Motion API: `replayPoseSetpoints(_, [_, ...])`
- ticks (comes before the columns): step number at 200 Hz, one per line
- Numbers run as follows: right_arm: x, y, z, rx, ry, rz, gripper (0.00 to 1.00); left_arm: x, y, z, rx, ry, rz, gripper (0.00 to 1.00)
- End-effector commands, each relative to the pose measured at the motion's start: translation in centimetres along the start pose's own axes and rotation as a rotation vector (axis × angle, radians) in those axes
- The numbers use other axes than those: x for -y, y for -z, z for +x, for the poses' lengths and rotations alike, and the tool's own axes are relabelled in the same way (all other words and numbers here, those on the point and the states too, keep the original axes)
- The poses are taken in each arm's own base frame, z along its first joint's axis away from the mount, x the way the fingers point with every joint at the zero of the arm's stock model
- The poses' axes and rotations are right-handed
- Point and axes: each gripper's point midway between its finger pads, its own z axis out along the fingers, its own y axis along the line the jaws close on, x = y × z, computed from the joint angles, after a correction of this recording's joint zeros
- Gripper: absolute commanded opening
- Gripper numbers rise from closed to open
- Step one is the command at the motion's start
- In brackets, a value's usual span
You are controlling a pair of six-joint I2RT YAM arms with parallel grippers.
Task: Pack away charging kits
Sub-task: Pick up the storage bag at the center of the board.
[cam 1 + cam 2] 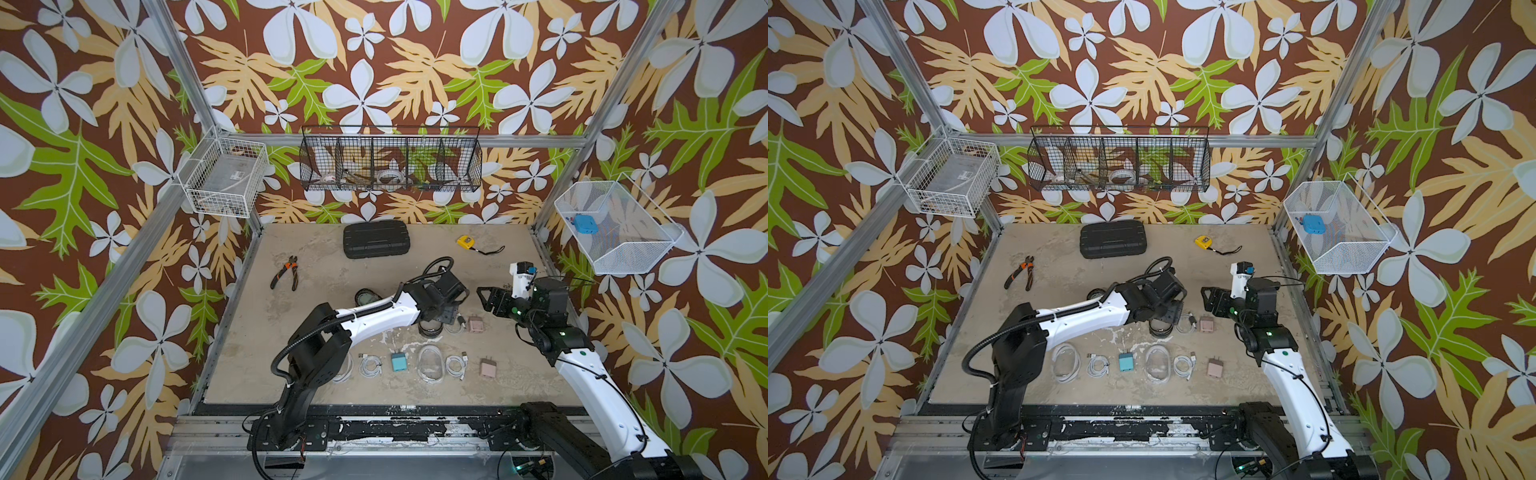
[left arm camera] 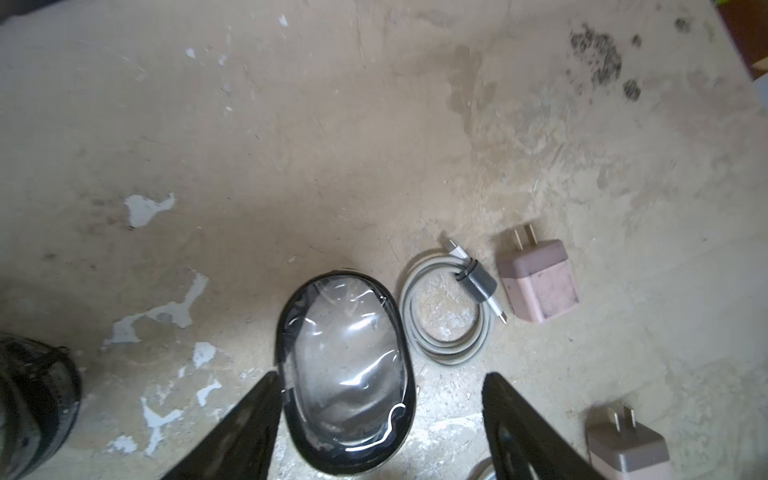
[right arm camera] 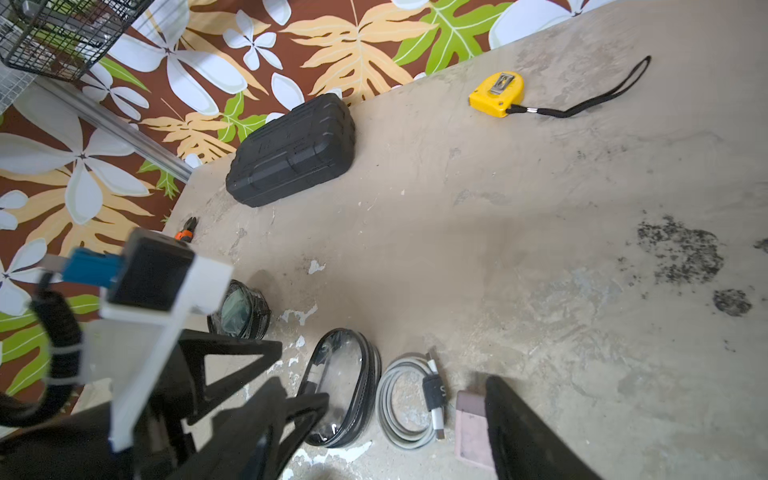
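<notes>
Hovering open and empty over the light-looking black-rimmed oval case point(image 2: 345, 370), the left tool point(image 2: 382, 376) should pinch its stiff rim; the right tool point(image 3: 384, 380) gapes empty too.

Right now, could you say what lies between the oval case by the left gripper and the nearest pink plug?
A coiled white cable lies between case and plug; the left wrist view shows it.

The coiled cable point(image 2: 451, 354) lies between the oval case point(image 2: 345, 365) and the wall plug point(image 2: 538, 280), perhaps touching them.
</notes>
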Motion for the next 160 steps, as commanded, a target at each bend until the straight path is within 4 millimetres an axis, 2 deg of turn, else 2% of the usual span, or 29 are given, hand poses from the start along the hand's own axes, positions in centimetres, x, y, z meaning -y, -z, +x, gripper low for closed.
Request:
replayPoseSetpoints(1, [-0.3,0.4,-0.5,0.036,-0.020,-0.024,0.77,-1.0,-0.3,0.5,-0.011,-0.022,-0.096,0.77])
replayPoseSetpoints(27, [0.0,0.3,-0.1,0.030,-0.022,-0.014,0.78,-0.7,-0.8,0.7,-0.022,-0.046,-0.106,0.77])
replayPoseSetpoints(51, [0.3,0.0,0.5,0.021,-0.029,-0.018,0.79,-0.2,-1.2,1.7,-0.057,-0.075,-0.092,0.77])
replayPoseSetpoints(77, [0.9,-0.4,0.8,0.008,-0.042,-0.015,0.79,-0.9,-1.5,2.4,-0.070,-0.101,-0.133,0.78])
replayPoseSetpoints(129, [1.4,-0.6,0.9,0.003,-0.057,-0.019,0.80,-1.9,-2.3,2.4,-0.074,-0.145,-0.202,0.78])
replayPoseSetpoints(160, [1.5,-0.7,1.0,-0.001,-0.052,-0.016,0.80,-1.5,-3.1,3.0,-0.094,-0.158,-0.185,0.78])
